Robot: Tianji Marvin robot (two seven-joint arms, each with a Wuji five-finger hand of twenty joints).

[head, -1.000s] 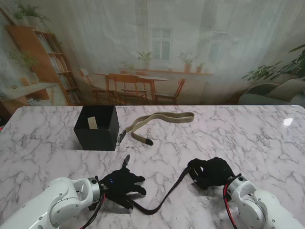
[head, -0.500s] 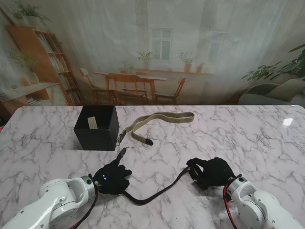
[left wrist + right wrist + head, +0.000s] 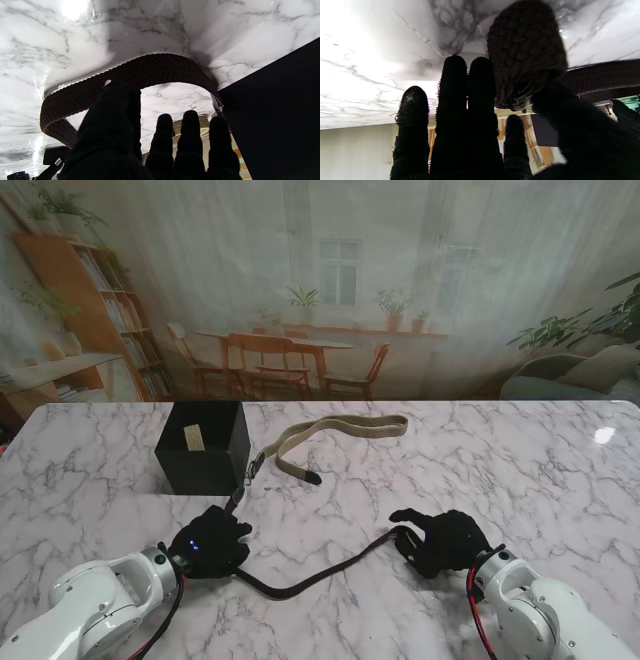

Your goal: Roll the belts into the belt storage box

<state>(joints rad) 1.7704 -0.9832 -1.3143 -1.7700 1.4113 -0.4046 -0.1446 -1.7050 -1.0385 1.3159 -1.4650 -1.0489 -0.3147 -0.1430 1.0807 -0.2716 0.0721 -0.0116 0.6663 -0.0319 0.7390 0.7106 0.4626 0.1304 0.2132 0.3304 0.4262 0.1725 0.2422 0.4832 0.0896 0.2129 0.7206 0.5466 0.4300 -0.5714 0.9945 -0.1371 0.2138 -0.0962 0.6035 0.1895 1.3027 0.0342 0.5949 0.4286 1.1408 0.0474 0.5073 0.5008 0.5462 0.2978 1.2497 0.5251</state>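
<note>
A dark braided belt [image 3: 318, 576] lies across the near table between my two black-gloved hands. My left hand [image 3: 212, 542] is partly open around one end, and a short piece pokes out toward the black storage box [image 3: 203, 450]. In the left wrist view the belt [image 3: 150, 67] arcs over my thumb, next to the box wall [image 3: 275, 112]. My right hand [image 3: 447, 542] holds the other end; the right wrist view shows that rounded belt end [image 3: 525, 50] against my thumb. A tan belt [image 3: 335, 430] lies looped to the right of the box.
The open box holds a small tan item [image 3: 193, 438]. The marble table [image 3: 540, 470] stretches wide to the right. A printed room backdrop stands behind the far edge.
My left hand has moved away from me and leftward toward the box, pulling the dark belt along. The belt's slack loop has flattened. The right hand has barely moved.
</note>
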